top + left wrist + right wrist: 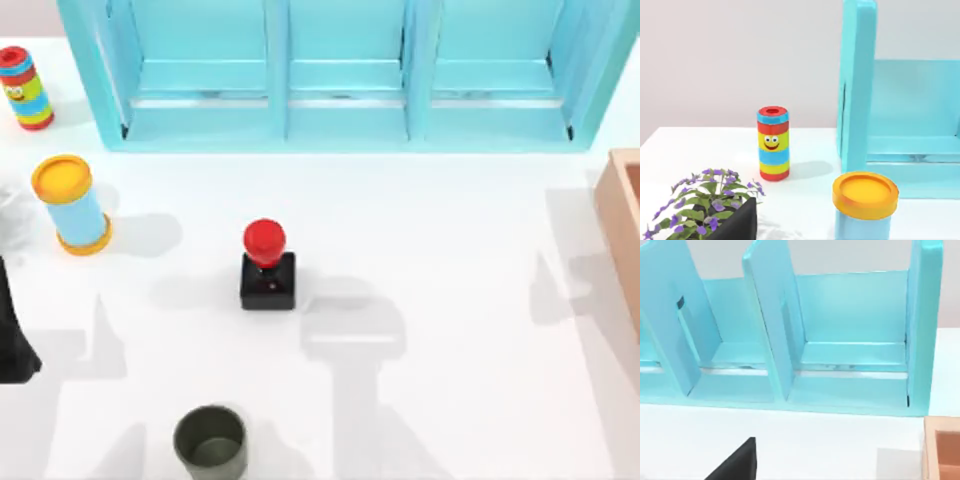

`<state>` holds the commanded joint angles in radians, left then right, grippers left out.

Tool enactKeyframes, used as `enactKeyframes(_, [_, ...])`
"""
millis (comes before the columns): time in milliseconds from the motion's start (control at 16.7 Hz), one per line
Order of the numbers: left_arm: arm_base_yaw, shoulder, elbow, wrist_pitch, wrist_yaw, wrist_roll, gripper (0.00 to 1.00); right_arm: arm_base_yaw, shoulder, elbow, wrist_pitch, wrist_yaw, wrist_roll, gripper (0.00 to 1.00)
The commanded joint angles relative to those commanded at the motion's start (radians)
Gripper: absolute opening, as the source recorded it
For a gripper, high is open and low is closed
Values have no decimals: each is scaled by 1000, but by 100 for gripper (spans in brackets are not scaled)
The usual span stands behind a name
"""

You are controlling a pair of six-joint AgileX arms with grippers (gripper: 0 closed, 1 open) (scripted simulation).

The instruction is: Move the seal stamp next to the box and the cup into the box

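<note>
The seal stamp (268,268) stands upright near the middle of the white surface (450,250): a small matte black cube base with a round, glossy red knob on top, its long axis vertical, the knob leaning a little toward the shelf in the top view. The cup (211,441) sits at the near edge, left of centre, a plain dark olive-green cylinder with its open mouth facing up, well apart from the stamp. The box (622,225) lies at the far right edge, light tan wood with thick walls; the right wrist view shows its reddish-brown inside (942,450). A large smooth turquoise shelf unit (345,75) with upright dividers spans the back.

The left pincer (12,335) is a dark shape at the left edge, near a light-blue cylinder (72,205) with a yellow lid; whether it is wide or narrow I cannot tell. A striped cylinder (773,143) with a smiling face stands farther back, beside a purple-flowered plant (705,200).
</note>
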<state>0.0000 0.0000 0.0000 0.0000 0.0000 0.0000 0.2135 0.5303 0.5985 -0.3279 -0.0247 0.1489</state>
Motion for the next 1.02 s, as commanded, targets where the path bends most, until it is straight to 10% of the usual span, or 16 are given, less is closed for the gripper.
enactKeyframes(1020, [0, 0, 0, 0, 0, 0, 100, 545, 1599, 1676, -1032, 94, 566, 100])
